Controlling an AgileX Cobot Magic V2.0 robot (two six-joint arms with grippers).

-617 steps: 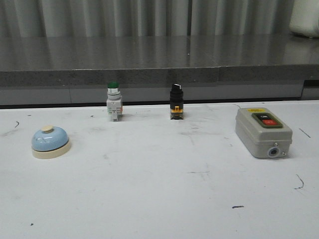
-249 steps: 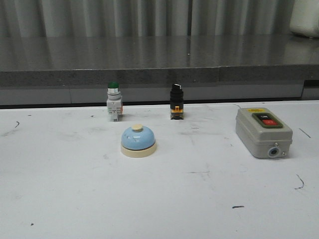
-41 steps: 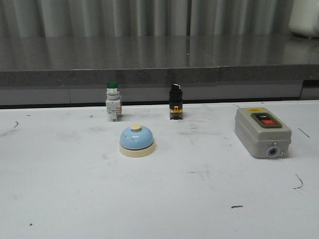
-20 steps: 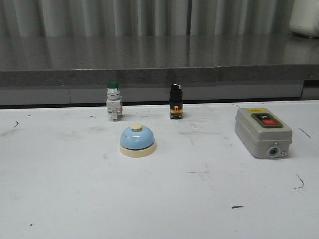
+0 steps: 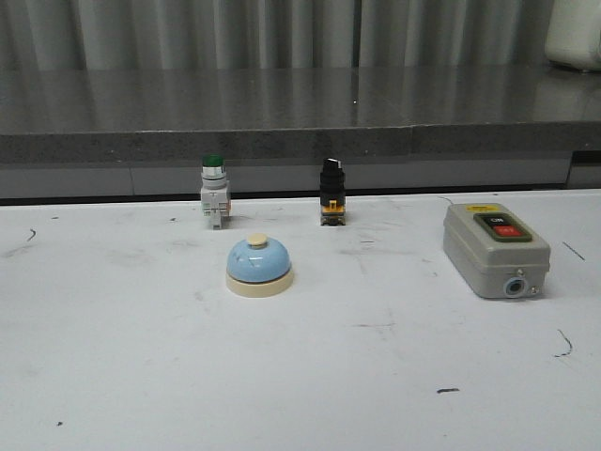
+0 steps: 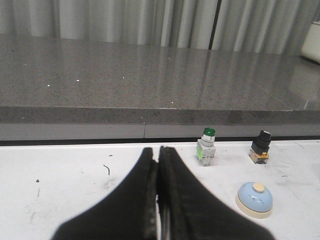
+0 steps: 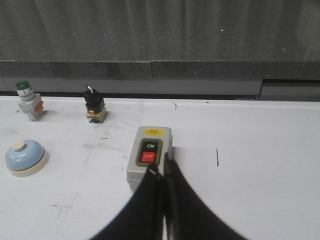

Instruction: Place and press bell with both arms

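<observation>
The light-blue bell [image 5: 258,265] with cream base and knob stands upright on the white table, left of the middle, in front of the green-capped push button. It also shows in the left wrist view [image 6: 255,199] and in the right wrist view [image 7: 26,157]. Neither arm shows in the front view. My left gripper [image 6: 158,152] is shut and empty, held back from the bell. My right gripper [image 7: 162,169] is shut and empty, its tips in front of the grey switch box [image 7: 148,158], away from the bell.
A green-capped push button [image 5: 214,202] and a black selector switch [image 5: 331,201] stand at the table's back edge. The grey switch box [image 5: 495,249] with ON and OFF buttons lies at the right. A grey stone ledge [image 5: 300,122] runs behind the table.
Over the last second nothing visible has moved. Compared with 15 seconds ago the bell stands further right, near the middle instead of at the far left.
</observation>
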